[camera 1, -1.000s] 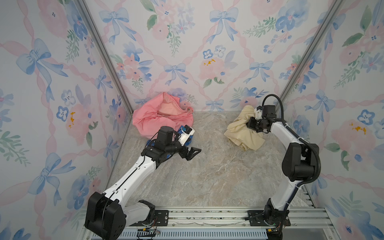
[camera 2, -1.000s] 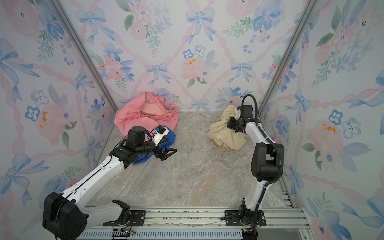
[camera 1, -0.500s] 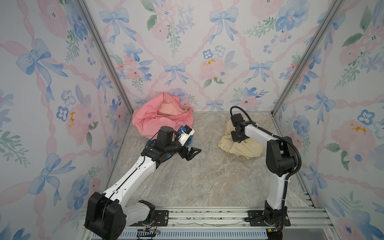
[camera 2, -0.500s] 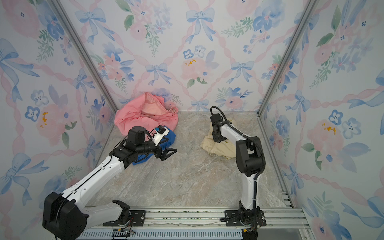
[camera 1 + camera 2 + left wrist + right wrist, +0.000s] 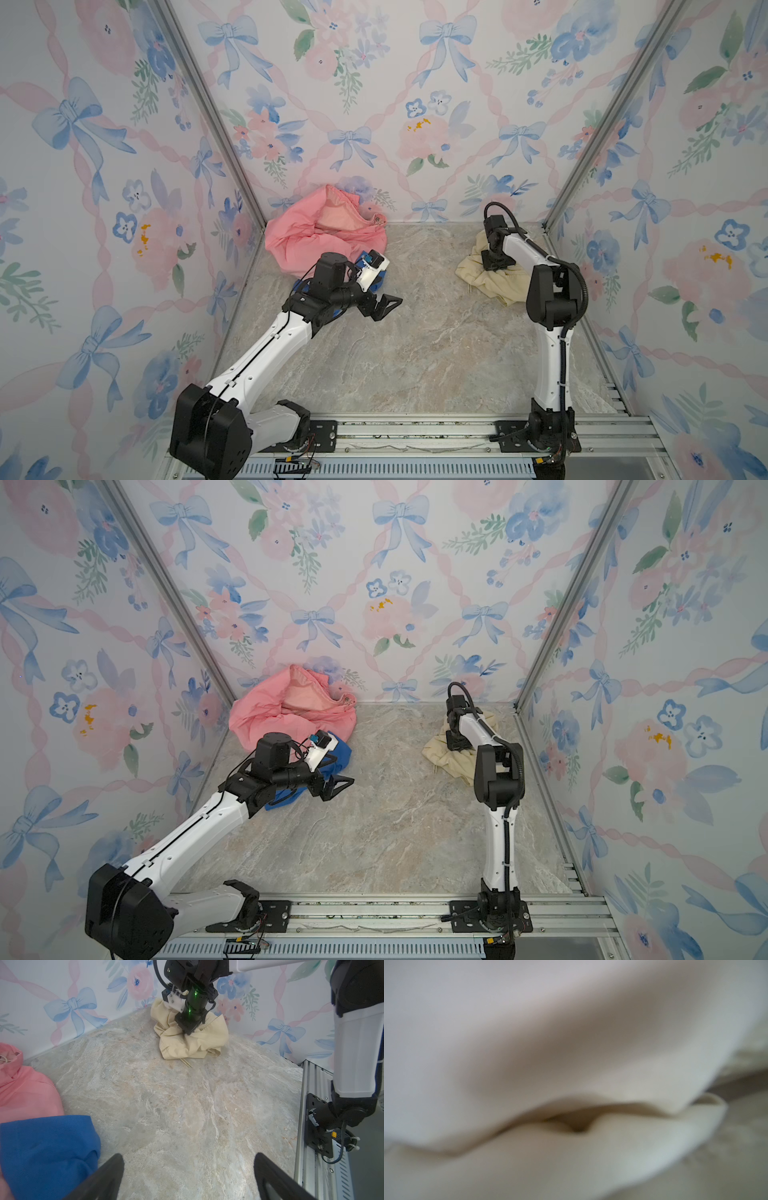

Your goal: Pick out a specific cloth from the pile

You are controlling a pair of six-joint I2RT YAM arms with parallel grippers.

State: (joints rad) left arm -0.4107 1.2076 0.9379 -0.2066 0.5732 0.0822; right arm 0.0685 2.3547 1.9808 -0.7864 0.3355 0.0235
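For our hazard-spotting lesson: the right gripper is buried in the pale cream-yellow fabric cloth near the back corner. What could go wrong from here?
1. The right gripper is shut inside bunched folds of the pale cream-yellow fabric cloth, fingers hidden; it may pinch only a thin fold that slips on lifting.
2. The cloth's thin drawstring cord trails on the marble-patterned table and could drag or snag.

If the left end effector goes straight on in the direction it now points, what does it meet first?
The way looks free over the table. The left end effector would probably first meet the cream cloth, or the table just before it. Depth is unclear.
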